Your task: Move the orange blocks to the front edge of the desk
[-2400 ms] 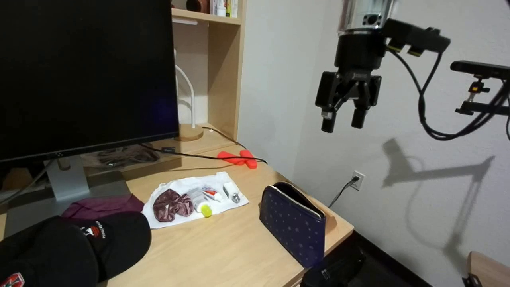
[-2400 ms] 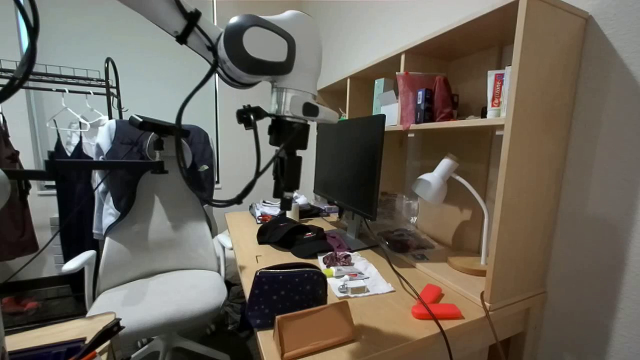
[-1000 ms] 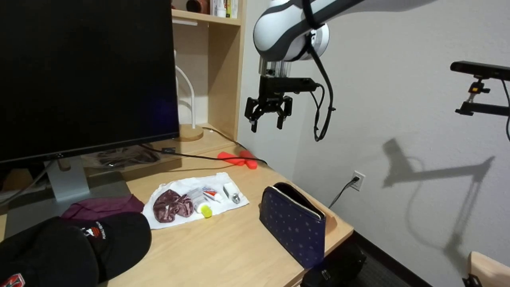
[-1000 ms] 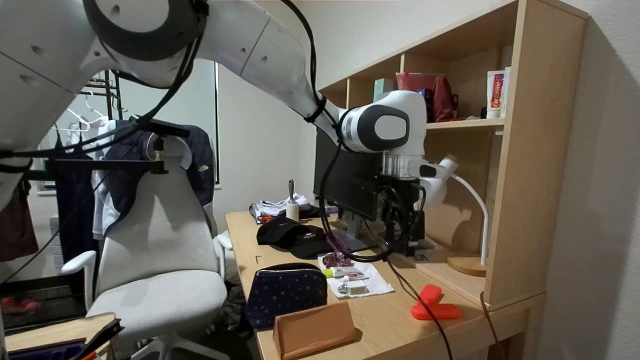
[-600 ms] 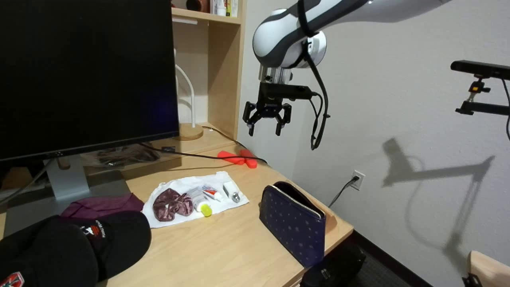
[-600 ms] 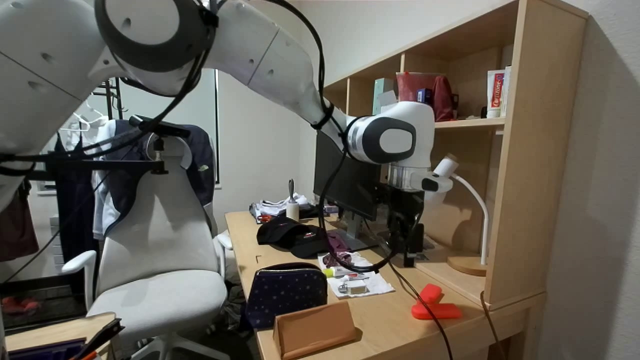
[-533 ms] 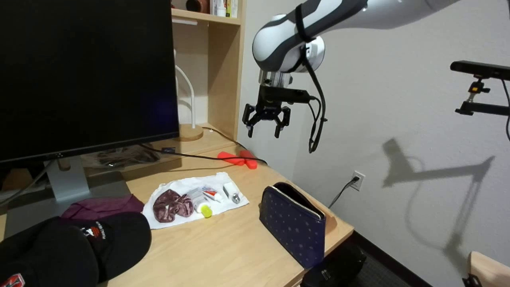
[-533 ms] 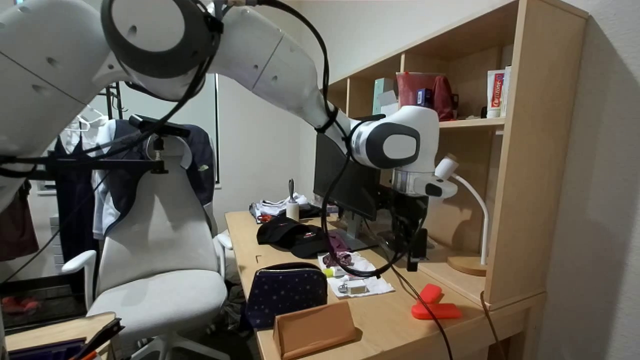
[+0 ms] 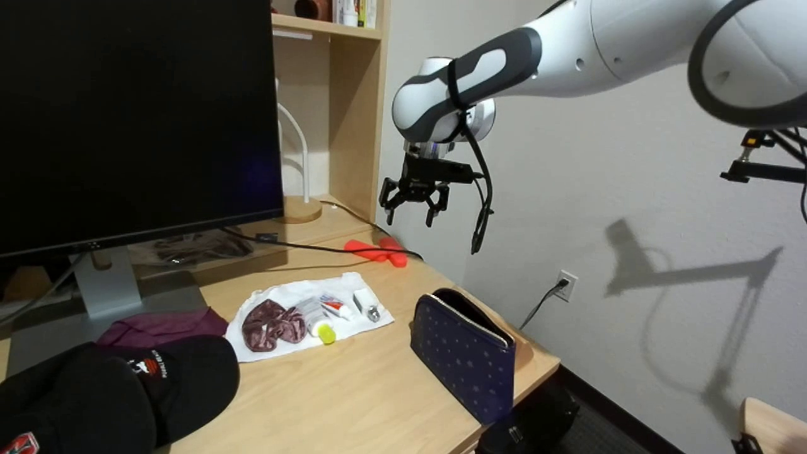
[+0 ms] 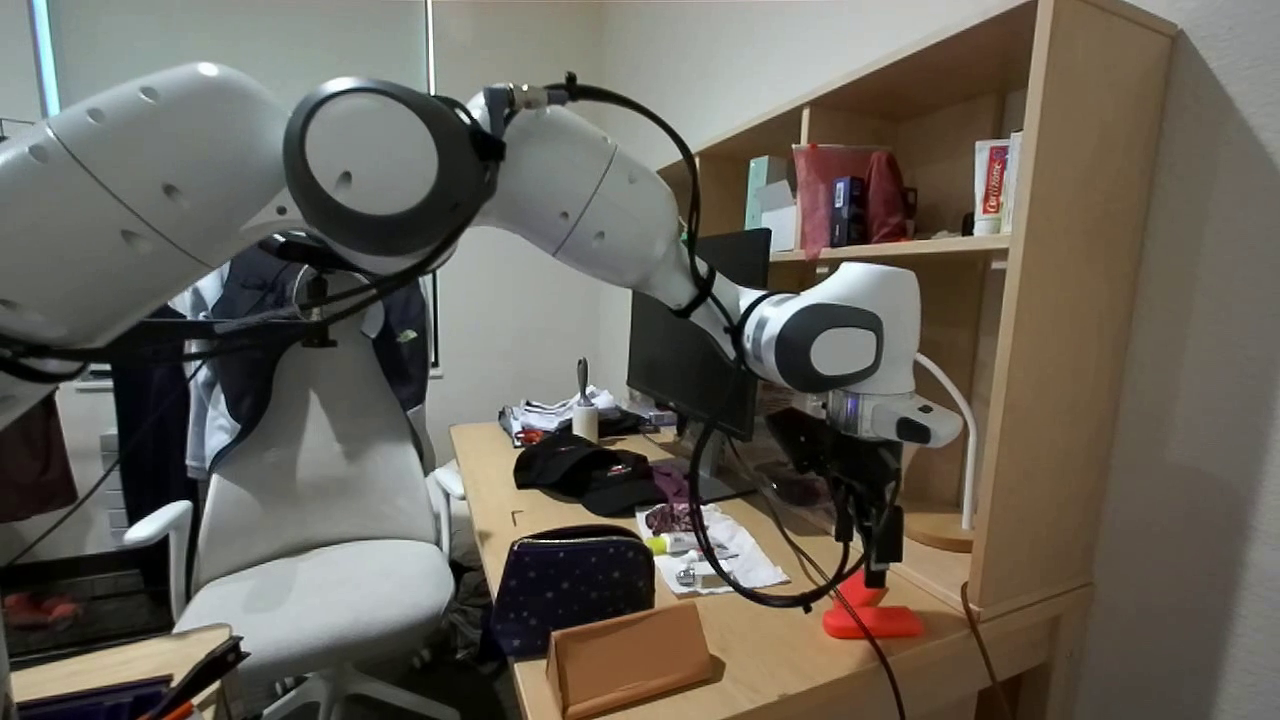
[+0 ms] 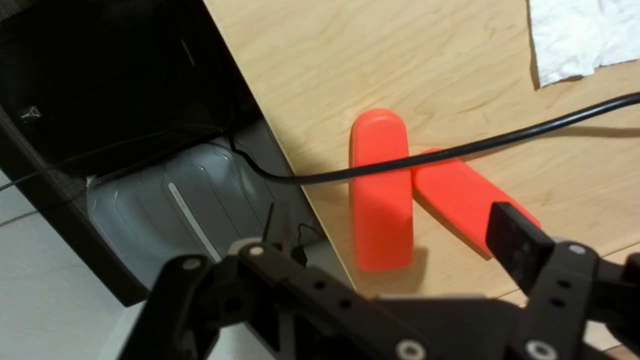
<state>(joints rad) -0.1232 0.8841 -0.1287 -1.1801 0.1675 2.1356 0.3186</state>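
On the desk (image 11: 310, 75), near an edge, two orange blocks (image 11: 382, 205) are crossed by a cable (image 11: 450, 152); whether they touch cannot be told for certain. The tool (image 9: 410, 219) is spread wide above them.

I've swung the arm (image 10: 600, 200) in toward the orange blocks (image 11: 382, 215), and the gripper (image 9: 410, 219), well apart from them earlier, now hangs above them, lower and nearer than a second ago. In an exterior view it has come across part of one block (image 10: 866, 597) that it left uncovered before, and the arm now hides the head of the white lamp (image 10: 968, 480) beyond the blocks.
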